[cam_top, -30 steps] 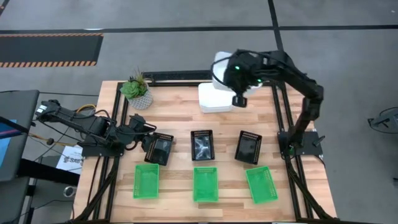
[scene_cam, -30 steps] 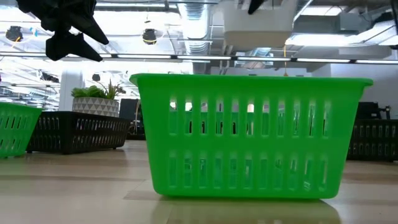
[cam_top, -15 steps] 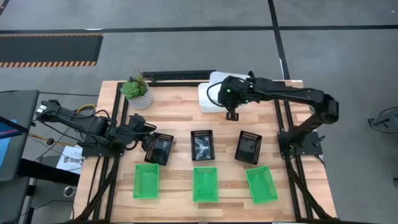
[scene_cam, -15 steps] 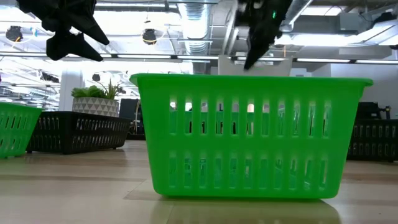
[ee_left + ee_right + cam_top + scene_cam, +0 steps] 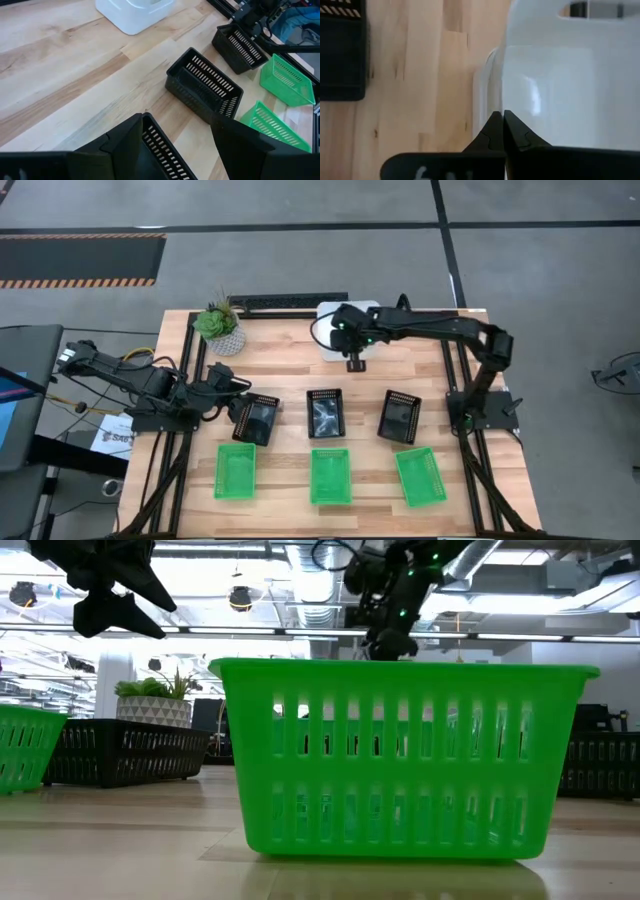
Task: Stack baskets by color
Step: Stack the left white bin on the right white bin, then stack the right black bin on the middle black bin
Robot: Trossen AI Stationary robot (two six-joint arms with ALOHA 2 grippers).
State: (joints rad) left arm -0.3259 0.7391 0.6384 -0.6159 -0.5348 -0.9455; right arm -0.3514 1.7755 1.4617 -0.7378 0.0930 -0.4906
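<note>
White baskets point(image 5: 333, 330) sit stacked at the table's point(image 5: 280, 370) far edge, beside the plant point(image 5: 219, 326). Pinched on the top one's wall is the right gripper point(image 5: 501, 131), fingers closed tight on the thin rim. Three black baskets point(image 5: 325, 413) line the middle, three green baskets point(image 5: 330, 476) the near edge. Over the leftmost black one hangs the left gripper point(image 5: 175, 145), fingers spread, holding nothing.

Right gripper point(image 5: 354, 364) now lower and farther left, carrying the white basket point(image 5: 335, 315) down onto the white stack at the table's far edge.
</note>
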